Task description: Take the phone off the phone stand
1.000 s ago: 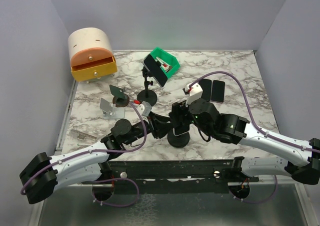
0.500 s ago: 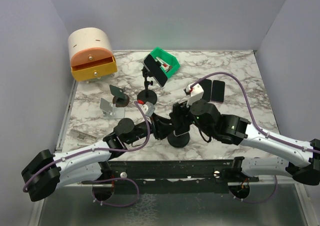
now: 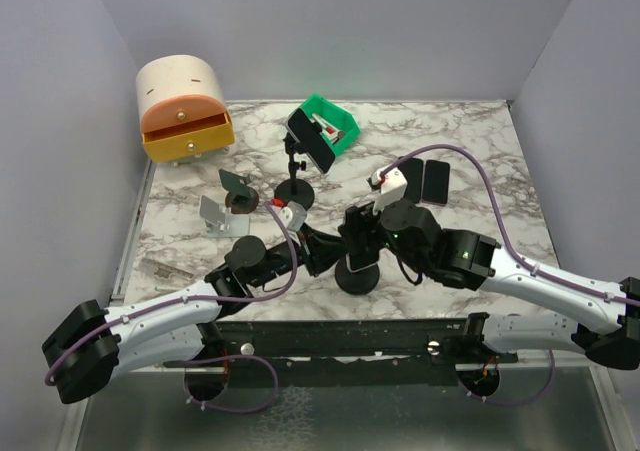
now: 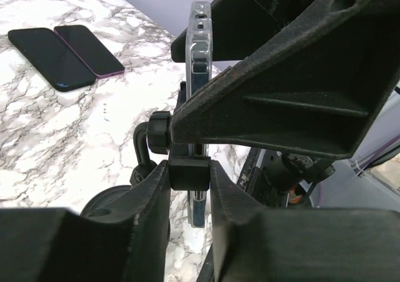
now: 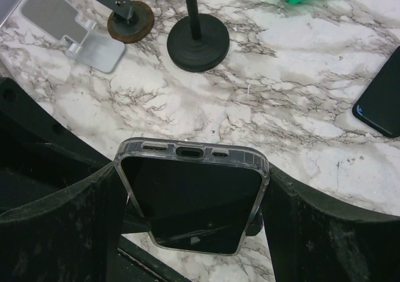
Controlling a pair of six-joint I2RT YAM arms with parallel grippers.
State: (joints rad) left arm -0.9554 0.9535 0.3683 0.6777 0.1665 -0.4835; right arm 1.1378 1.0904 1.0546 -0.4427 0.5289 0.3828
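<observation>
Right wrist view looks down on the phone (image 5: 194, 201). It has a clear case and a dark screen. The right gripper (image 5: 194, 177) hugs it. One finger (image 5: 87, 219) presses on the left edge of the case and the other finger presses on the right edge. So this gripper is pinching the phone by its sides.

Left wrist view shows the phone from the side, thin and standing straight up. It sits in the black clip (image 4: 188, 176) of the stand (image 4: 157, 132). The left gripper (image 4: 188, 167) has one finger on each side of that clip, and both fingers look to be touching it. So it is pinching the stand, at the clip, partway up the phone. The big black shape above it is the right gripper.

Top view shows both arms meeting near the front middle of the table (image 3: 480, 141). The round black foot of the stand rests on the table right by the two grippers. The phone is in the stand and not out of it yet.

Farther back, a taller stand (image 3: 295, 193) holds another phone (image 3: 311, 139). A green bin (image 3: 331, 121) sits behind it. Two flat phones (image 3: 425, 179) lie side by side on the right. A round box (image 3: 183, 106) with an orange drawer is in the back left corner.
</observation>
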